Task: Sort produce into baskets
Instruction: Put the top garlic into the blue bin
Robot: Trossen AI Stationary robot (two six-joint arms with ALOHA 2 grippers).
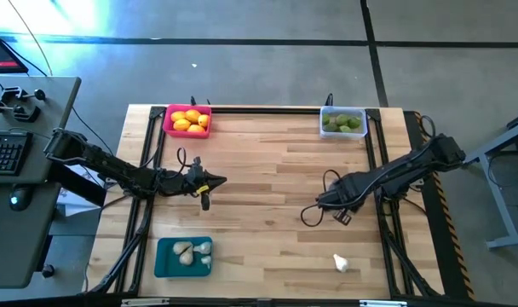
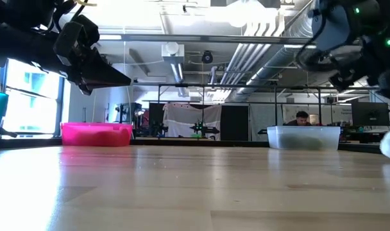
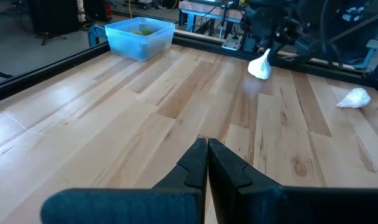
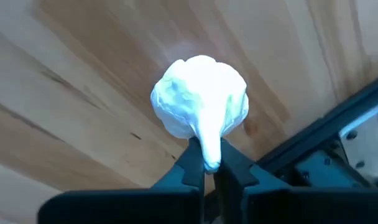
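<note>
Wooden table: three baskets, one loose garlic.

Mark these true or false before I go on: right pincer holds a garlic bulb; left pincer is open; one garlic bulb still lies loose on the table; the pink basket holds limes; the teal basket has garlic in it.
1. The right pincer is shut on a garlic bulb: true, pinched by its stem.
2. The left pincer is open: false, shut and empty.
3. A loose garlic bulb lies on the table: true.
4. The pink basket holds limes: false, yellow-orange fruits; limes are in the clear basket.
5. The teal basket holds garlic: true.
</note>
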